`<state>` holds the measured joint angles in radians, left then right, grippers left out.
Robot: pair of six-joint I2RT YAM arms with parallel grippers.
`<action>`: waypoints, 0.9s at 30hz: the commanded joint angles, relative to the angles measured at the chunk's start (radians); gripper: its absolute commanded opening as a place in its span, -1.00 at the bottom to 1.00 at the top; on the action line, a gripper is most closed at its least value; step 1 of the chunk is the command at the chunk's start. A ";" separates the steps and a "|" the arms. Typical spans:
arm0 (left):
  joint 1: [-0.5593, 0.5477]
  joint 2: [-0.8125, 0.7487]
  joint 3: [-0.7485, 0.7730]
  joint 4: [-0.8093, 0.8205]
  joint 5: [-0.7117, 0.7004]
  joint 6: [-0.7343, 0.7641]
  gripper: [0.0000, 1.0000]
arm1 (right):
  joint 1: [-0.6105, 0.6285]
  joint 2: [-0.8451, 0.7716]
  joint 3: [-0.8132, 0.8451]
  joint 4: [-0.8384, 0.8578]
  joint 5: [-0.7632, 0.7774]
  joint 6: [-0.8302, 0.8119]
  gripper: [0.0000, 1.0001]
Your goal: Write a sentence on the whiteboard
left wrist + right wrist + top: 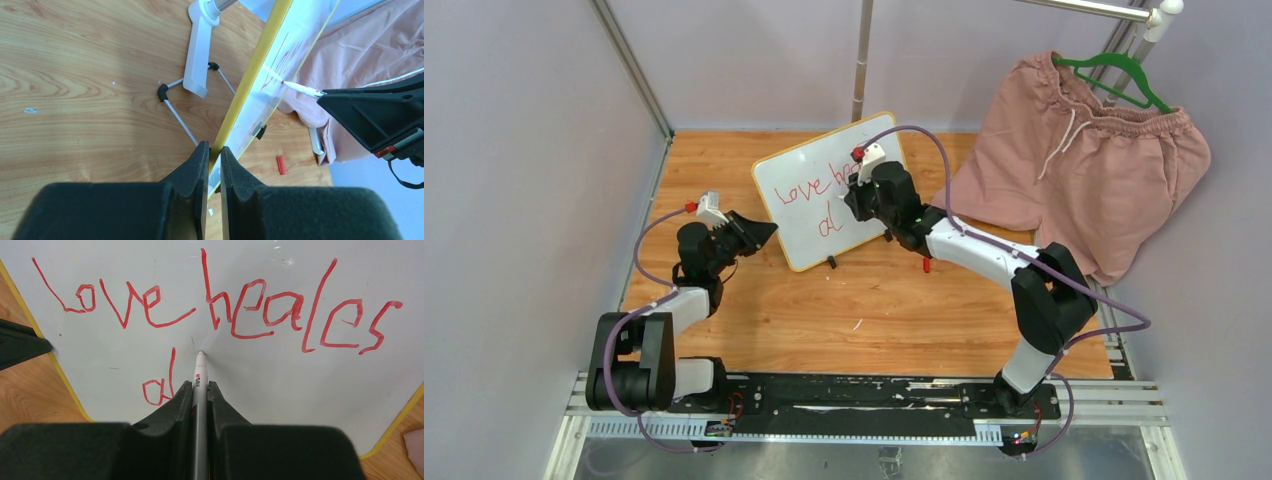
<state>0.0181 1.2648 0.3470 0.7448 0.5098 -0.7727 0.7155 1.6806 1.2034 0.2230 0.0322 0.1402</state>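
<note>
Right gripper (200, 387) is clamped on a marker (200, 372), which runs straight out between the two fingers toward 12 o'clock in the right wrist view. The marker's tip touches the whiteboard (280, 375) just to the 2 o'clock side of the last red stroke. The sentence (215, 305) so far reads "love heales" on the upper line, with "al" below it on the left.

Left gripper (214, 150) is pinched shut on the board's yellow frame. In the left wrist view that frame runs from between the fingertips up toward 1 o'clock. From above, this grip sits at the board's 8 o'clock corner, while the right gripper covers the board's 2 o'clock part.

The whiteboard stands tilted on the wooden table (824, 320), in its far half, toward 12 o'clock from the arm bases, with its written face turned toward the arms. Two black feet show at its 6 o'clock edge.

A small red cap (926, 265) lies on the table at about 4 o'clock from the board, near the right forearm. Pink shorts (1074, 170) hang from a green hanger (1114, 70) at the board's 3 o'clock side, their lower edge on the table. A white pole base (200, 45) stands behind the board.
</note>
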 commanded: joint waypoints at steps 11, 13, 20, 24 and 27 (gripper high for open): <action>-0.001 -0.019 -0.002 -0.002 -0.008 0.007 -1.00 | -0.012 -0.013 -0.068 0.029 0.023 0.047 -1.00; 0.000 -0.019 -0.002 -0.002 -0.008 0.007 -1.00 | -0.011 -0.019 -0.080 0.034 0.021 0.051 -1.00; -0.001 -0.021 -0.002 -0.002 -0.010 0.007 -1.00 | -0.010 -0.035 -0.107 0.039 0.018 0.058 -1.00; -0.001 -0.020 -0.003 -0.002 -0.009 0.007 -1.00 | -0.004 -0.044 -0.121 0.042 0.015 0.062 -1.00; -0.001 -0.021 -0.003 -0.002 -0.009 0.007 -1.00 | -0.002 -0.047 -0.132 0.042 0.015 0.065 -1.00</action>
<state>0.0170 1.2648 0.3470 0.7441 0.5079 -0.7723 0.7151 1.6531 1.0996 0.2596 0.0334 0.1921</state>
